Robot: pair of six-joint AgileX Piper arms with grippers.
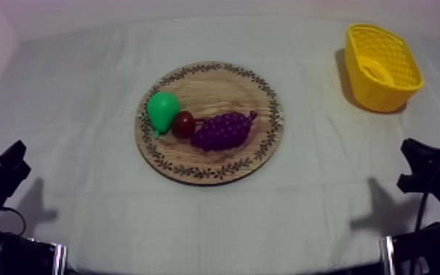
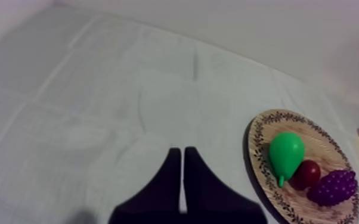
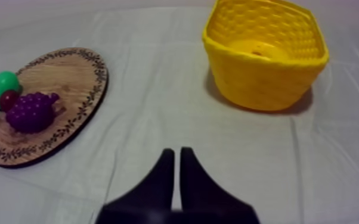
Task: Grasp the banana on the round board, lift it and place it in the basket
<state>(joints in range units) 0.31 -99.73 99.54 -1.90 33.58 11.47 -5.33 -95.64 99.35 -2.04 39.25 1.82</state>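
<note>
Banana (image 1: 375, 69) seems to be lying in the basket (image 1: 385, 99) by the far right corner of the table (image 1: 77, 95); left gripper (image 2: 183, 152) and right gripper (image 3: 176, 152) are sitting closed, empty. Reaching in again is risking tipping it.

Folded low at the near left edge, left arm (image 1: 0, 179); at the near right edge, right arm (image 1: 431, 172), likewise folded and at rest. Above the bench, left gripper (image 2: 182, 156) pointing forward, black fingers (image 2: 165, 184) pressed together into a narrow wedge, nothing between them. Same pose for right gripper (image 3: 175, 156): fingers (image 3: 158, 184) lying side by side, only a thin seam showing, holding nothing.
</note>
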